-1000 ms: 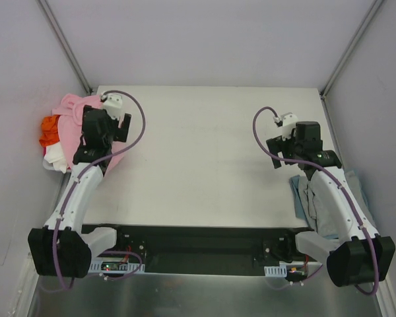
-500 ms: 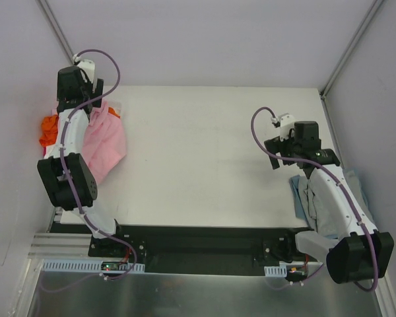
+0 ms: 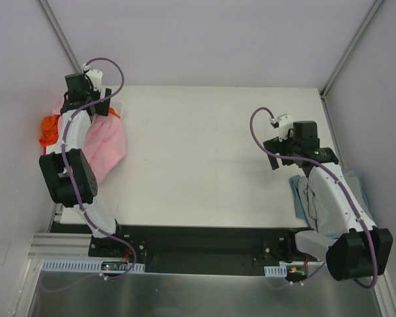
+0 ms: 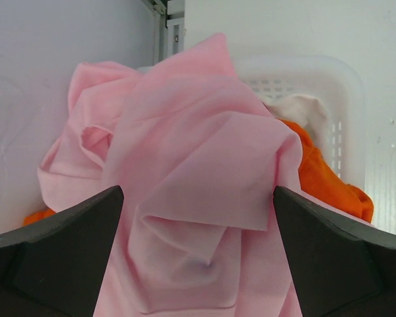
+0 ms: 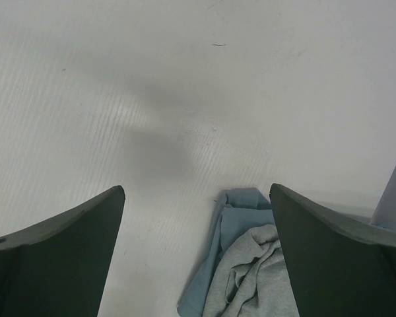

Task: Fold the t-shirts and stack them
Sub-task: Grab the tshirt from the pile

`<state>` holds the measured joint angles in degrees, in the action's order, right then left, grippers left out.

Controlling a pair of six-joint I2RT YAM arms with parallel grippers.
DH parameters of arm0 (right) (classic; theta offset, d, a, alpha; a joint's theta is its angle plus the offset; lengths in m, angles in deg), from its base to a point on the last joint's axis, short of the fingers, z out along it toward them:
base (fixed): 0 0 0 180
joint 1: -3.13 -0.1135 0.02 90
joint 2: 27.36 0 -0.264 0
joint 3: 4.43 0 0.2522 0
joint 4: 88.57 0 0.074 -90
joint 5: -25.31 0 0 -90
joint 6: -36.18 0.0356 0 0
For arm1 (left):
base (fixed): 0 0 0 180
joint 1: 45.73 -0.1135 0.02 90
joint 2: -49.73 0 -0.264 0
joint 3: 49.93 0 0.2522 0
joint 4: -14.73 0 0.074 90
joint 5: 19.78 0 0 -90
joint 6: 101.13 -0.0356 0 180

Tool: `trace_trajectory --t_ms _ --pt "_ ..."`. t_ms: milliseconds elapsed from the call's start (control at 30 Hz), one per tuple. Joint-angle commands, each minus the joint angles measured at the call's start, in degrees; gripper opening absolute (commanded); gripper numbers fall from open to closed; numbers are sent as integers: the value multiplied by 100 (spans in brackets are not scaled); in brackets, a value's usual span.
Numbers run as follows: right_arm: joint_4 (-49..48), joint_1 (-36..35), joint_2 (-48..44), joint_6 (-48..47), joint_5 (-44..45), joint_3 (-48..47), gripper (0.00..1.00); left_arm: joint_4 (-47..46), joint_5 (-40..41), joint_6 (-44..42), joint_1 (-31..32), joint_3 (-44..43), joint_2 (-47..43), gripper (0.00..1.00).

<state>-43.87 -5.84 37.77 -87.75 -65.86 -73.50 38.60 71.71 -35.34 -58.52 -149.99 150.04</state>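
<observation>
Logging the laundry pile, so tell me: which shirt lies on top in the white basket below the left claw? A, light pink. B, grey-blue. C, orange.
A: the left wrist view shows the light pink shirt draped over the orange shirt in the white basket, under the open left claw.

I counted one crumpled light pink cotton t-shirt (image 4: 185,165), one bright orange cotton t-shirt (image 4: 320,185), one bunched off-white cotton t-shirt (image 4: 307,109) and one white slotted plastic basket (image 4: 346,99). I also saw one light blue cloth layer (image 5: 241,214) and one grey marl layer (image 5: 257,284); I couldn't tell whether these were one garment or two.
</observation>
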Motion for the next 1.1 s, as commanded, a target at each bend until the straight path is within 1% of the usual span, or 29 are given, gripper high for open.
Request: trace_trajectory --t_ms 0,200,367,400,433,533,567,667,867,967,1000,1067 --pt "88 -8 -8 -52 -121 -226 97 0 -404 92 -12 201 -355 97" --pt "105 -17 -8 -43 -120 -226 96 -44 -413 48 -4 289 -337 97" --pt "132 -17 18 -52 -94 -235 97 -53 -273 -58 -12 -9 -135 94" --pt "140 -8 9 -43 -85 -235 96 -44 -255 -58 -4 -70 -56 92" --pt "141 -17 9 -43 -77 -235 96 -44 -246 -58 -3 -132 -12 87" --pt "141 -17 0 -43 -85 -243 97 -44 -220 -49 -12 -185 120 82" --pt "141 -17 0 -43 -77 -244 97 -53 -194 -40 -12 -185 146 76" --pt "149 -17 27 -43 -76 -244 96 -53 -176 -31 -12 -142 234 68" --pt "149 -17 53 -43 -85 -252 97 -70 -211 21 -38 69 191 66" --pt "149 -17 44 -52 -85 -252 97 -88 -203 -5 -56 105 208 51" --pt "149 -17 44 -43 -85 -252 97 -79 -211 -23 -48 131 199 38" --pt "149 -17 36 -43 -85 -252 97 -79 -220 -14 -65 149 173 26"
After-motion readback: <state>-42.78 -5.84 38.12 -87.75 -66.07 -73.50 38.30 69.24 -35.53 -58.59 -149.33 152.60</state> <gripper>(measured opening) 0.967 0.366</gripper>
